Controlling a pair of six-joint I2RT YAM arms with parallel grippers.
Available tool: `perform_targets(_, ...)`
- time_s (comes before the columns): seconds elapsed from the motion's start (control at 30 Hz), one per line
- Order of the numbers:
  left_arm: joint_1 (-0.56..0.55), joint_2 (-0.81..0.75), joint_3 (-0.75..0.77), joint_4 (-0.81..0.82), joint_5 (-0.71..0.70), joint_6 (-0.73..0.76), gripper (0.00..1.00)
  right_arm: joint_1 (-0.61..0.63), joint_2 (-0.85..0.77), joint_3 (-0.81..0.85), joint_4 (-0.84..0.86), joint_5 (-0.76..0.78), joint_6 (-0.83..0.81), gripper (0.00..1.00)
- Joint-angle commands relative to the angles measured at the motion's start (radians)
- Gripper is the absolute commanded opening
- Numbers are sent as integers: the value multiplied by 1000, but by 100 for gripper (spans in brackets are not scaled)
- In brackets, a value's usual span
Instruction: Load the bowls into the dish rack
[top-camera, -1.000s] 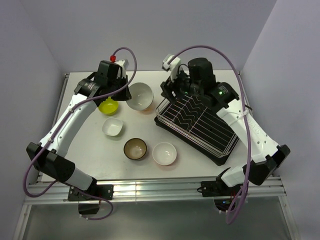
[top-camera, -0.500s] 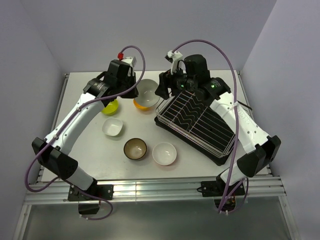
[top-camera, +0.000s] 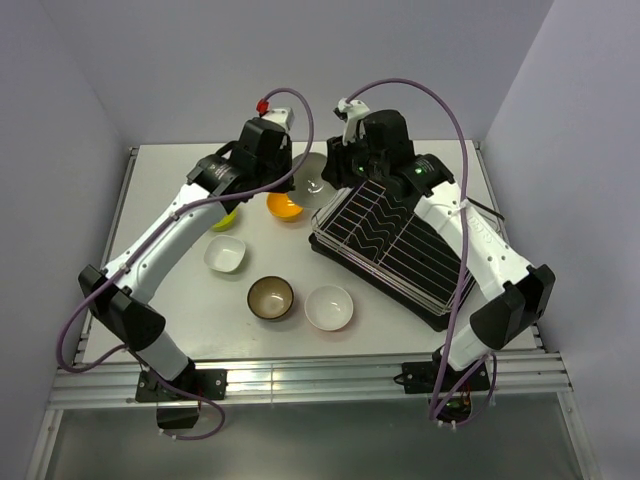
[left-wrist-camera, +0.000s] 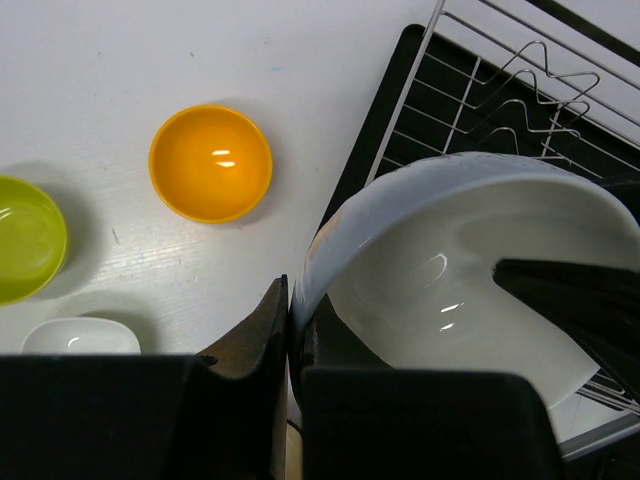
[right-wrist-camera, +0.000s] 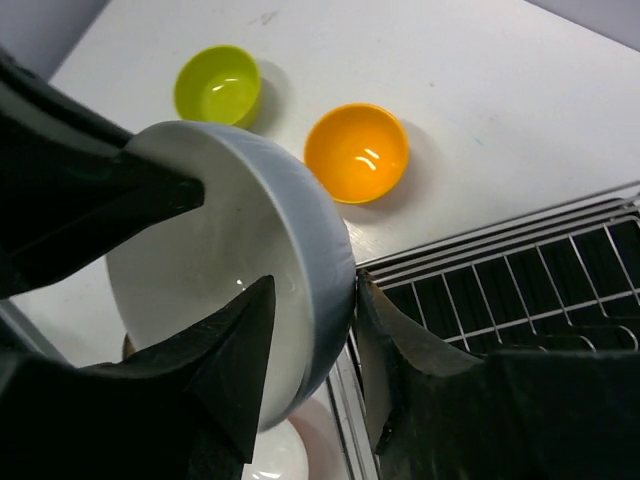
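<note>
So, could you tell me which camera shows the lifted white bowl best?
The right wrist view: the white bowl fills it, tilted, its rim between the fingers of the right gripper. The left wrist view shows its inside and the left gripper clamped on its rim. From above it is a small grey disc between the arms.

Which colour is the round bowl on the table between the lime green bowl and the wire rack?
The bowl is orange, clearest in the left wrist view.
</note>
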Motion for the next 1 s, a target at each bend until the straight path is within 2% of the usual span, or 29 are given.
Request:
perform_targets(0.0, -30, 7, 85, 87, -53, -20, 0, -2, 20, -7, 27, 100, -1, 43)
perform_targets(0.07, -36, 22, 96, 84, -51, -20, 0, -2, 17, -19, 32, 128, -9, 36)
perform_targets(0.13, -39, 30, 97, 90, -33, -16, 0, -3, 1, -45, 47, 145, -15, 7)
perform_targets(0.17, -39, 31, 102, 90, -28, -17, 1, -8, -6, -56, 56, 147, -15, 0)
perform_targets(0.27, -39, 39, 111, 101, 1, -8, 14, -19, -32, -85, 86, 145, 3, 0)
perform_targets(0.4, -39, 45, 160, 118, 60, 32, 75, -101, -48, -97, 110, 59, 66, 0)
perform_targets(0.47, -39, 45, 195, 125, 90, 70, 88, -140, -60, -105, 119, -14, 85, 0)
perform_targets(0.5, -39, 44, 231, 130, 117, 83, 99, -158, -66, -119, 133, -34, 101, 0)
perform_targets(0.73, -29, 28, 257, 184, 306, 89, 100, -296, -155, -218, 271, -240, 187, 0)
perform_targets(0.8, -29, 36, 249, 196, 333, 44, 100, -342, -173, -252, 332, -315, 229, 0)
perform_targets(0.97, 4, 57, 243, 246, 518, -78, 99, -408, -229, -318, 470, -433, 310, 0)
